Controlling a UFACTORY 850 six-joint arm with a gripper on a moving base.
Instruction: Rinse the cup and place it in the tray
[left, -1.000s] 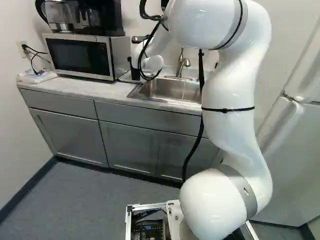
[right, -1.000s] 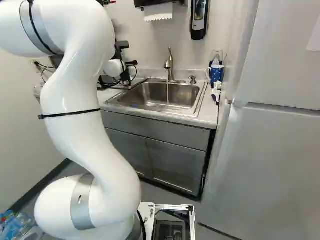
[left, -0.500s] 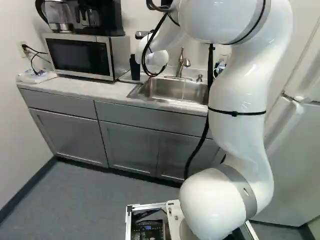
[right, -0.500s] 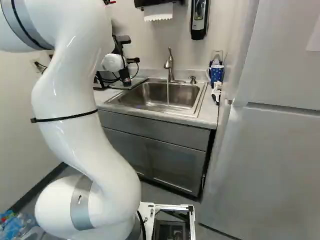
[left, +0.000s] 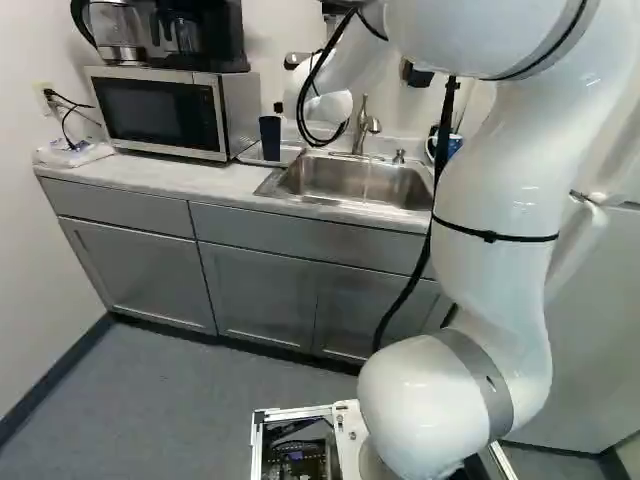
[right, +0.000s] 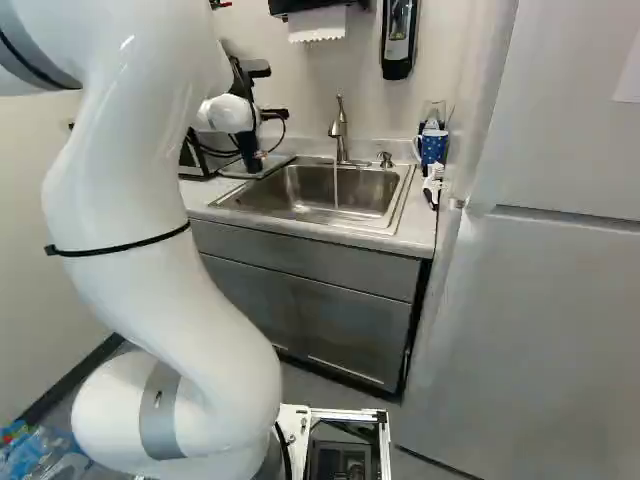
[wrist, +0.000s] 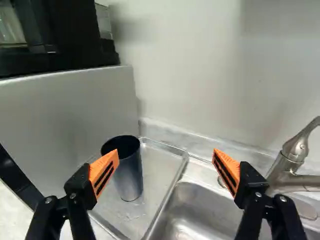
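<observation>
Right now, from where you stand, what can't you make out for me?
- What, if anything, is inside the cup: too dark in the wrist view.
- The part of the tray behind the cup: hidden by it in the wrist view.
- The top of the coffee maker: cut off by the left base view's edge.
- Much of the fridge: behind my arm in the left base view.

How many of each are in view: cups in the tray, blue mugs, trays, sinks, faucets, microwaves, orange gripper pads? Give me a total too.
Cup in the tray: 1
Blue mug: 1
Tray: 1
Sink: 1
Faucet: 1
Microwave: 1
Orange pads: 2
Total: 8
</observation>
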